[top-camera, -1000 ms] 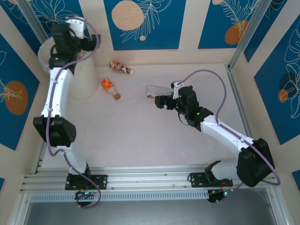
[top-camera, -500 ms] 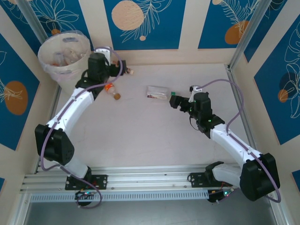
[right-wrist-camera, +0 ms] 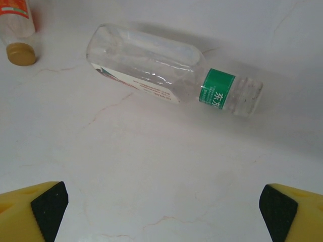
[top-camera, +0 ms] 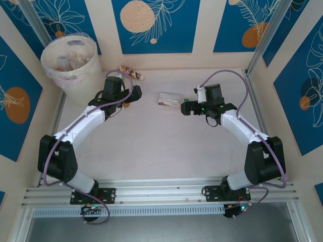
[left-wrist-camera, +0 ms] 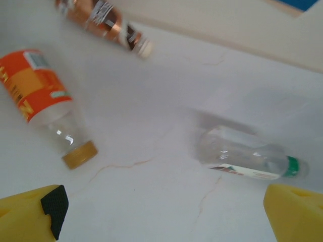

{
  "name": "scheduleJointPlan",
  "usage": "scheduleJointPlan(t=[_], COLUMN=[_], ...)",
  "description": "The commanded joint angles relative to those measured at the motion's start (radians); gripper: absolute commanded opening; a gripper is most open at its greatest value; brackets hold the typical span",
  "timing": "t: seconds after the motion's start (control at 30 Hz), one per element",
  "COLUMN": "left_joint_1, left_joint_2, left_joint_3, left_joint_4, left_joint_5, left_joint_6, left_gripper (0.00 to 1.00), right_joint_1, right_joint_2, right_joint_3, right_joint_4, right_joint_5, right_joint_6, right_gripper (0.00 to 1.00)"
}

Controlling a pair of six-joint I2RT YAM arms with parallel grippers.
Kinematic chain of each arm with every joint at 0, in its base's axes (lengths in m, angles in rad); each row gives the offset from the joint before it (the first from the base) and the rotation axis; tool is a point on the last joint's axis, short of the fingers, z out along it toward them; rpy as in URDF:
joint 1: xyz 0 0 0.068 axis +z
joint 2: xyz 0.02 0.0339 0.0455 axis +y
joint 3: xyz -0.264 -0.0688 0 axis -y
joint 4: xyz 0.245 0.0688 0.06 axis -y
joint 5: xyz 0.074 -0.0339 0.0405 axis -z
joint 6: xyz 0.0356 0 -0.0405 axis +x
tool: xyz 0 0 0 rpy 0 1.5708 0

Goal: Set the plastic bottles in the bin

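bottles lie in the bin at upper left; three remain on the tabletop: brown-labelled bottle, orange-labelled bottle, green-banded bottle at centre; both arms' jaws gape wide, empty

three loose bottles, one bin

Pale, faintly veined bench. Carries at far left corner an upright bag-lined bin. Lying on their sides: brown-labelled bottle near the far wall; orange-labelled bottle, gold-capped; clear green-banded bottle, apart from both.
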Motion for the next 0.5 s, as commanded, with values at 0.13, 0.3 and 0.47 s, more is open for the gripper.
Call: scheduleJointPlan(t=[0.13, 0.3, 0.47], left_joint_1=[0.042, 0.101, 0.126], left_joint_2=[0.227, 0.400, 0.543], left_joint_3=[0.098, 0.239, 0.387], left_joint_4=[-0.093, -0.133, -0.175], left_joint_5=[-0.215, -0.247, -0.327], left_joint_6=[-0.155, -0.209, -0.238], left_gripper=[1.00, 1.00, 1.00], right_joint_1=[-0.003, -0.002, -0.003], right_joint_2=[-0.004, -0.050, -0.119], right_joint_3=[0.009, -0.004, -0.032], right_joint_4=[0.002, -0.017, 0.000], right_joint_5=[-0.021, -0.007, 0.013], right_joint_6=[0.093, 0.104, 0.111], right_gripper=[1.00, 1.00, 1.00])
